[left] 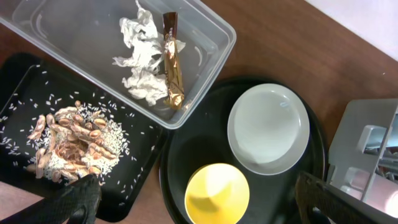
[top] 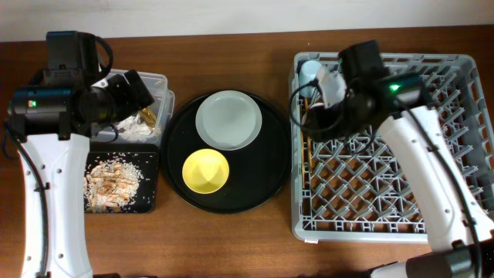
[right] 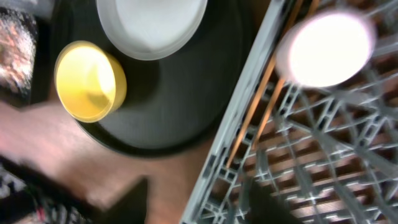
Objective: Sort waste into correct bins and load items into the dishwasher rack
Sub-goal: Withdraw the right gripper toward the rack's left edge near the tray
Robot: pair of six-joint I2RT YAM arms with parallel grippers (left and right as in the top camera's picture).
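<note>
Risk: right gripper (right: 196, 186), jaws apart & empty (left gripper (left: 196, 186) ditto), close to rack (top: 370, 229) rim, poss. snag on chopsticks (right: 267, 81).

No text, label, brand, number or sign can be read in any view. Print, if any, on the shiny gold-brown wrapper (left: 173, 65) in the clear rectangular plastic box (left: 219, 46) cannot be made out; the right wrist view is blurred.

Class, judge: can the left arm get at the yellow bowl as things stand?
Probably yes. The bowl sits uncovered on the round tray, apart from the plate, and the jaws of the left arm stand open nearby, nothing between.
</note>
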